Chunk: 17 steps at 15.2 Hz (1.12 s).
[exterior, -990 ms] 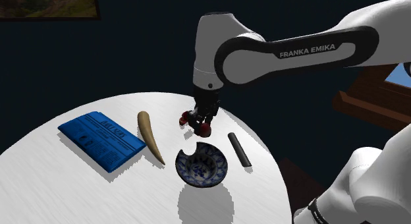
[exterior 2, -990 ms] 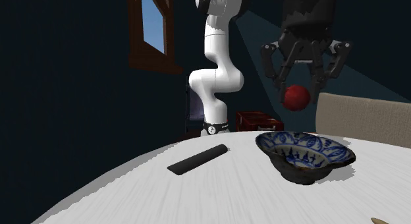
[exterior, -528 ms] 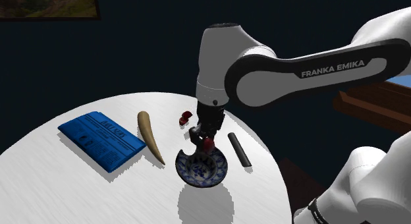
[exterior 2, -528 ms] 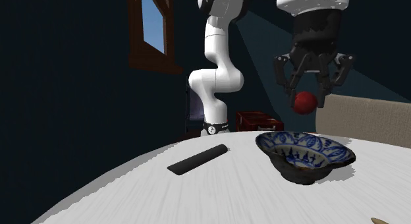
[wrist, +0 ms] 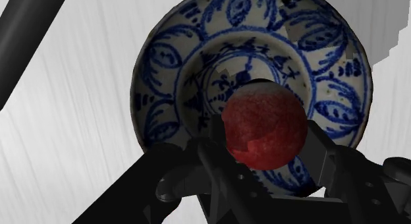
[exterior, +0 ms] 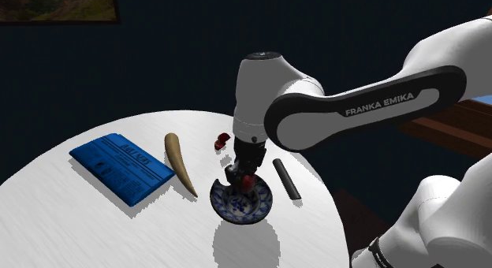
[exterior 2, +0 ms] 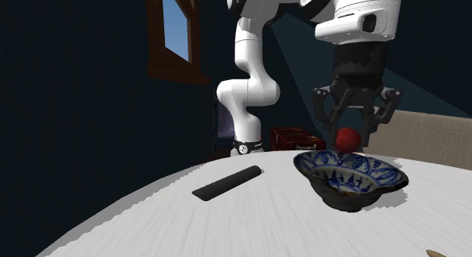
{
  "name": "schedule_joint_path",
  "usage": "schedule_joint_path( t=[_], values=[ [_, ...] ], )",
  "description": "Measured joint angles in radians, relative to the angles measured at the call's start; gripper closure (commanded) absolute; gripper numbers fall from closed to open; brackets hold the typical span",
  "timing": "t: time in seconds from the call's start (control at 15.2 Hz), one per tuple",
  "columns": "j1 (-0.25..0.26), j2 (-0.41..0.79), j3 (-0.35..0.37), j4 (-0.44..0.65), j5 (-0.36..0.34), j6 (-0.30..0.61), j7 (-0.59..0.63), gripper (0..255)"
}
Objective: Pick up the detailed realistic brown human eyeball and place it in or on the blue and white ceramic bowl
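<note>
A dark red, mottled eyeball [wrist: 263, 124] sits clasped between my black fingers [wrist: 217, 140]. My gripper [exterior: 245, 178] is shut on it and hangs just over the blue and white bowl [exterior: 263, 202], which stands on the white round table [exterior: 95, 219]. In the second exterior view the eyeball [exterior 2: 347, 138] is just above the far rim of the bowl [exterior 2: 355, 180], with the gripper [exterior 2: 347, 134] pointing straight down. Seen from the wrist, the bowl's painted inside [wrist: 171, 64] lies directly behind the eyeball.
A blue book [exterior: 122, 166] and a tan horn-shaped piece [exterior: 180, 162] lie toward the shoulder view's left of the bowl. A black bar [exterior: 287, 178] lies to its right. A small red thing [exterior: 221, 140] sits behind the gripper. The table edge curves near the bowl.
The gripper has carried the eyeball from behind the bowl to over it and has come down until the eyeball is close above the rim.
</note>
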Motion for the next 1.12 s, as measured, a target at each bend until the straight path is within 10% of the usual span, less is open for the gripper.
schedule_joint_path(
  t=[0.59,0.66,1.12],
  values=[
    [0.001,0.021,0.003,-0.029,-0.006,0.049,0.005,255],
    [0.001,0.021,0.003,-0.029,-0.006,0.049,0.005,0],
    [0.0,0.015,0.002,-0.02,-0.005,0.035,0.003,0]
  ],
)
